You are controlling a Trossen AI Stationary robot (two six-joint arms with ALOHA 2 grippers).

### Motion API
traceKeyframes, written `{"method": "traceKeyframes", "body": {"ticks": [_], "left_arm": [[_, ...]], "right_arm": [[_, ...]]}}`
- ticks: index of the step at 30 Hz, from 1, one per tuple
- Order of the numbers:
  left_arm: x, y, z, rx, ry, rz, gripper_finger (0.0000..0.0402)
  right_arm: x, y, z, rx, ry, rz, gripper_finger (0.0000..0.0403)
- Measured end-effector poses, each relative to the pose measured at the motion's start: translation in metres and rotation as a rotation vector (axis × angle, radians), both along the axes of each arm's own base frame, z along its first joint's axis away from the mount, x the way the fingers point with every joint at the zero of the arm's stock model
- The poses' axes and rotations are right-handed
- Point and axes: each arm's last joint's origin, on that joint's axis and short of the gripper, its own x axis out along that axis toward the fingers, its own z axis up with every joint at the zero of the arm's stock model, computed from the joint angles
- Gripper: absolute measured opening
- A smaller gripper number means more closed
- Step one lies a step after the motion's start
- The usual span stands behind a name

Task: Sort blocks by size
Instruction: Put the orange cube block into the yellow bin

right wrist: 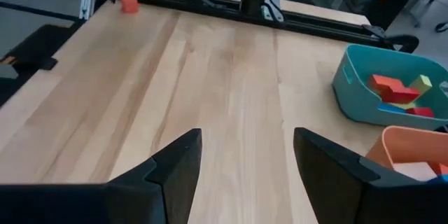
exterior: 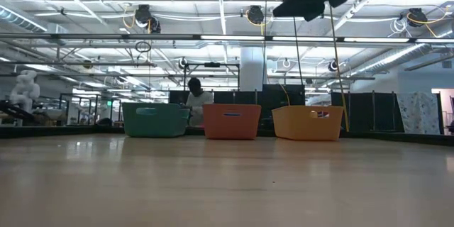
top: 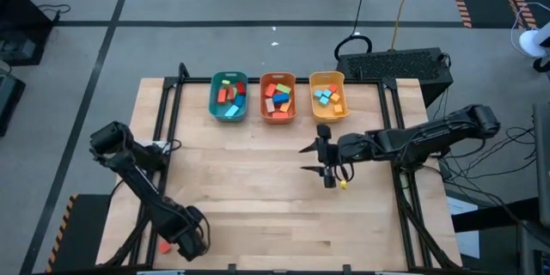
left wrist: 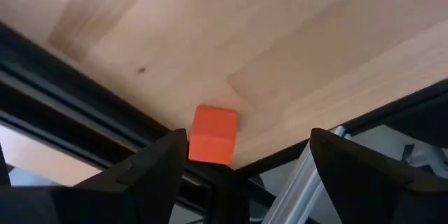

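Note:
One orange cube (left wrist: 213, 134) lies on the table's near left corner, right at the edge; it also shows in the high view (top: 163, 247) and, far off, in the right wrist view (right wrist: 128, 3). My left gripper (left wrist: 245, 164) is open just above and behind the cube (top: 175, 244), with the cube ahead of the gap and close to one finger. I see no touch. My right gripper (top: 302, 159) is open and empty above the table's middle right, its fingers pointing toward the left edge (right wrist: 248, 161). The other blocks lie in three bins at the far edge.
A teal bin (top: 229, 96), an orange bin (top: 278, 96) and a yellow bin (top: 327, 94) stand in a row at the far edge, each with several blocks. The black frame rails (left wrist: 84, 105) run along the table's edges. A person stands behind the bins (exterior: 195, 99).

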Motion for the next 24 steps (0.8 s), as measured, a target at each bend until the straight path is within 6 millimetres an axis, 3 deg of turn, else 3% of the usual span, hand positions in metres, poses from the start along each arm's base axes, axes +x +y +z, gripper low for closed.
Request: {"method": "traceKeyframes", "body": {"ticks": [12, 19, 24], "left_arm": [[-0.018, -0.021, -0.015, 0.029, 0.039, 0.015, 0.0303], [-0.027, -0.035, -0.033, 0.032, 0.065, -0.056, 0.0303], [-0.031, -0.039, -0.035, 0.020, 0.066, -0.082, 0.0303]], "right_arm": [[0.016, 0.003, -0.020, 0.006, 0.043, -0.006, 0.0212], [0.019, 0.004, -0.023, 0.006, 0.049, -0.005, 0.0212], [0.019, 0.004, -0.023, 0.010, 0.047, -0.006, 0.0212]]}}
